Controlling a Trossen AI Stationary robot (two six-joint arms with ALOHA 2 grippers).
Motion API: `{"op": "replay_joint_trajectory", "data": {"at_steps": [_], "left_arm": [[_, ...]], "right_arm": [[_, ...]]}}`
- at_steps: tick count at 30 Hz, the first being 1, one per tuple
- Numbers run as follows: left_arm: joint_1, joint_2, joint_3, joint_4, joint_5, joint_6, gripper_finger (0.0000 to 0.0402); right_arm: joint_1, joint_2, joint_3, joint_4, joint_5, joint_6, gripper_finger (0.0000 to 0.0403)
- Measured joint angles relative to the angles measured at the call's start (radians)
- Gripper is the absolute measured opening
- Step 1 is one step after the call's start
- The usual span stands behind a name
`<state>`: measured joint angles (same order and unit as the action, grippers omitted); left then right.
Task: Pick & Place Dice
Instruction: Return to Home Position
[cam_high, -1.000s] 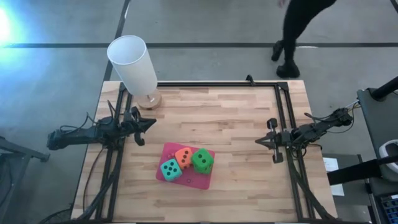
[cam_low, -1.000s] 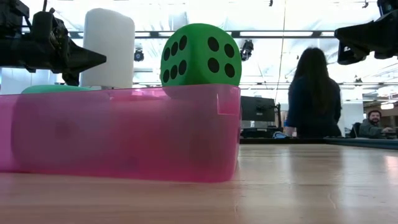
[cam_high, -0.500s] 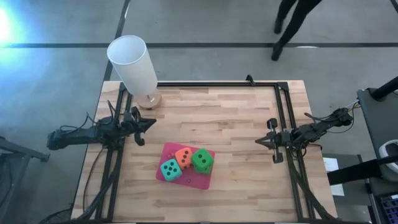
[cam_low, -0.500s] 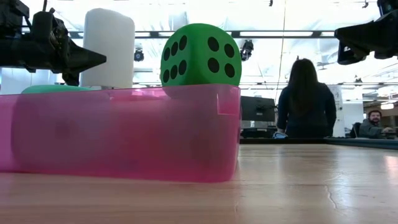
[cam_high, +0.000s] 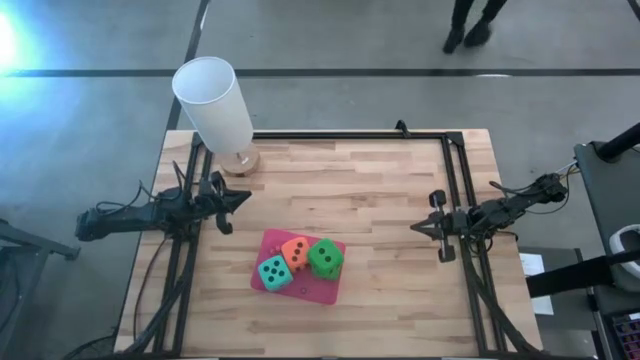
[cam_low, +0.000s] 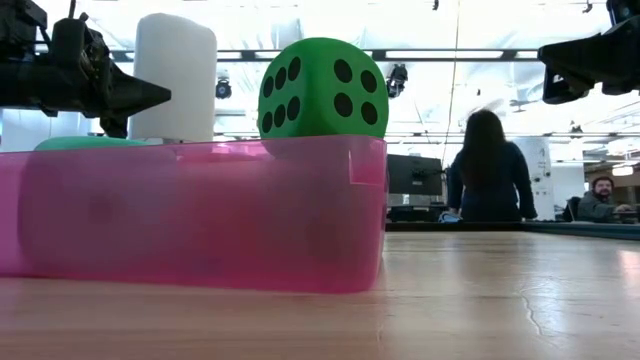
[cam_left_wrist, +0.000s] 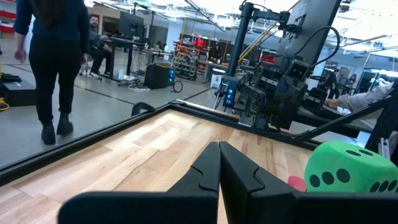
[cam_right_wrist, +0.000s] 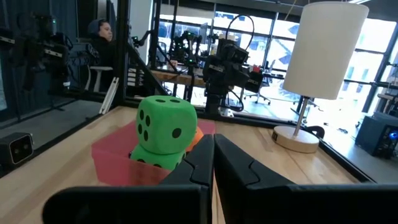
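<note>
Now you are looking at both arms hanging idle over the table (cam_high: 370, 180). The left gripper (cam_high: 244, 198) is hovering by the left edge, near the lamp (cam_high: 214, 103), and pointing inward; its fingers are pressing together with nothing between them. The right gripper (cam_high: 417, 229) is hovering by the right edge, pointing inward too, its fingers likewise meeting and gripping nothing. Both are sitting well apart from the dice.

The dice are resting in the pink bin (cam_high: 310, 290), which is lying between the two grippers, a little toward the near edge. From above you are seeing the teal die (cam_high: 273, 271) at the bin's left, the orange die (cam_high: 295, 252) just beside it, and a green die (cam_high: 325, 258) at the right, rising above the rim. In the right wrist view a second green die (cam_right_wrist: 154, 159) seems to be sitting under that one, though most of it is hidden.

Beyond the table a person (cam_low: 487, 165) is standing with their back to you, and a second person (cam_low: 600, 198) is sitting farther right.
</note>
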<state>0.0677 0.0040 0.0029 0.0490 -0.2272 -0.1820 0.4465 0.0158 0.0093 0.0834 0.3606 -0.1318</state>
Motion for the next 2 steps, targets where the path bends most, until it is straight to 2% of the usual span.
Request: {"op": "replay_joint_trajectory", "data": {"at_steps": [2], "left_arm": [[0.0,0.0,0.0,0.0,0.0,0.0,0.0006]], "right_arm": [[0.0,0.0,0.0,0.0,0.0,-0.002,0.0008]]}}
